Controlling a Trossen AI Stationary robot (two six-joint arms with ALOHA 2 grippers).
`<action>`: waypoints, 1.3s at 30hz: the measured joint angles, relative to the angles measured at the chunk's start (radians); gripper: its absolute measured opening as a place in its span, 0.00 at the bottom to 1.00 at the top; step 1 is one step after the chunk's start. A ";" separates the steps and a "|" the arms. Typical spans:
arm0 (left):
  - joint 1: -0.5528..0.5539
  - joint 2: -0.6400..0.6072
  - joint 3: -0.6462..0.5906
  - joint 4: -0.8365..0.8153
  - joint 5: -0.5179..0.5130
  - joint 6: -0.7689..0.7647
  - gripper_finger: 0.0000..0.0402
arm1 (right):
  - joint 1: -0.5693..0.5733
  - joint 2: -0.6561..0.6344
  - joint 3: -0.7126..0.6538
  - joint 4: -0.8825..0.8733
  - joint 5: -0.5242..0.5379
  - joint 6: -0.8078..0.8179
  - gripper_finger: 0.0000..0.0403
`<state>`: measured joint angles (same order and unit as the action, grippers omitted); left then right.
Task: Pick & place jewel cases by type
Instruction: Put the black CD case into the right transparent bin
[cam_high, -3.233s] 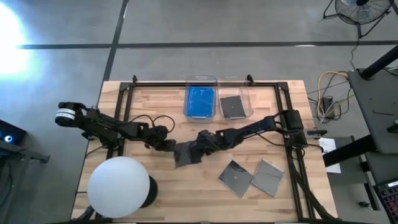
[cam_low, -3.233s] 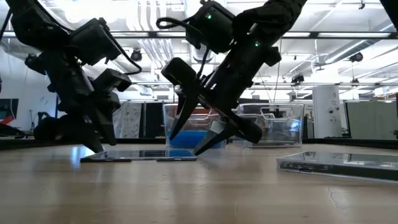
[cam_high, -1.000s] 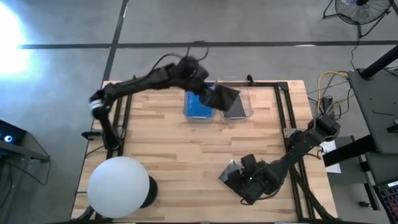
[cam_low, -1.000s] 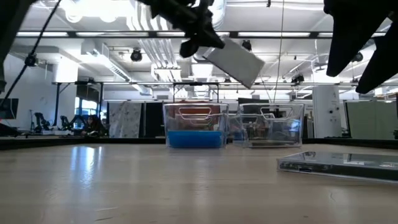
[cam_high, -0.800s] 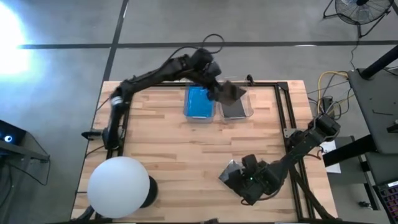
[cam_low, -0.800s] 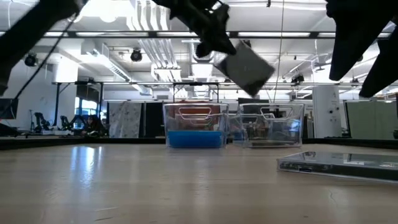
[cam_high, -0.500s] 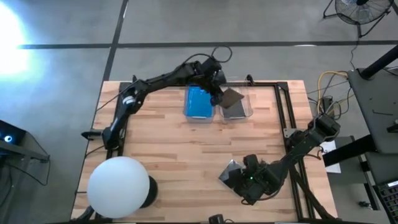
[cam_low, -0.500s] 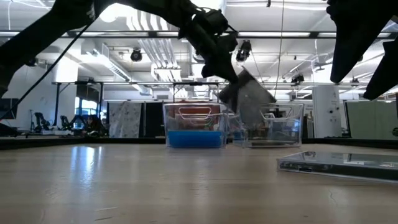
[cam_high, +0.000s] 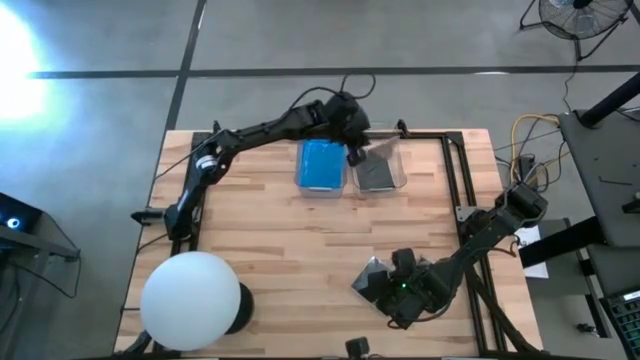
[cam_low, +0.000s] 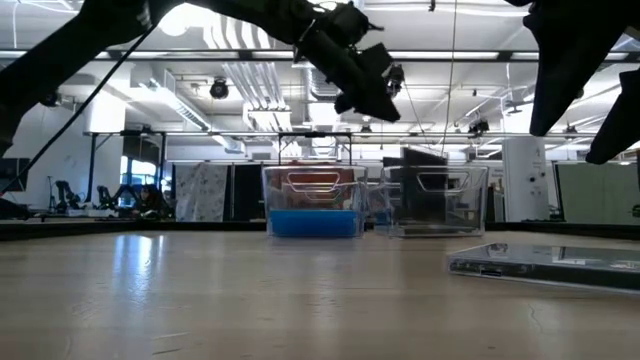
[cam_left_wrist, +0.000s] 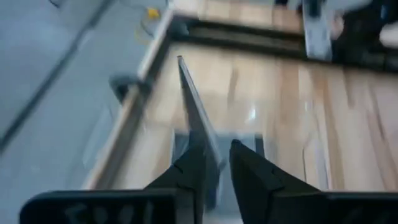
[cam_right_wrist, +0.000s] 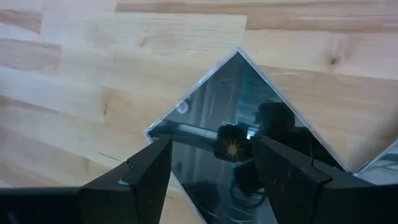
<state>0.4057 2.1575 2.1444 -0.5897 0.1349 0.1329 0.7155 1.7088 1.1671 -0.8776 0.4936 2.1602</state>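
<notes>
Left gripper (cam_high: 352, 136), jaws parting, drops a grey case (cam_high: 372, 152) into the upper-centre grey bin (cam_high: 402, 170); blue bin (cam_high: 322, 130) filled; right gripper (cam_high: 398, 292), spread empty, hovers over lower-right cases (cam_right_wrist: 249, 149).

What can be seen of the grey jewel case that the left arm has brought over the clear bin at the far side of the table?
The grey jewel case is a thin, flat, dark grey plastic square, seen almost edge-on from the left wrist. It is tilted, not flat, with its lower part inside the right-hand clear bin, over another grey case there. The left gripper is right above it, fingers slightly parted; they no longer grip it. The blue-filled bin stands beside it.
</notes>
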 joint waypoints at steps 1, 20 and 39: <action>0.001 -0.001 0.000 0.024 -0.022 -0.005 0.15 | 0.000 0.000 0.000 0.001 0.000 0.006 0.54; -0.072 -0.034 -0.005 -0.001 -0.066 -0.155 0.18 | 0.005 0.000 -0.010 0.004 -0.029 0.040 0.54; -0.451 -0.036 -0.350 -0.095 0.309 -0.101 0.18 | 0.158 0.094 -0.090 0.441 -0.210 0.156 0.54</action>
<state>-0.0451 2.1219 1.7946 -0.6842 0.4440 0.0319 0.8732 1.8032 1.0776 -0.4362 0.2841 2.3161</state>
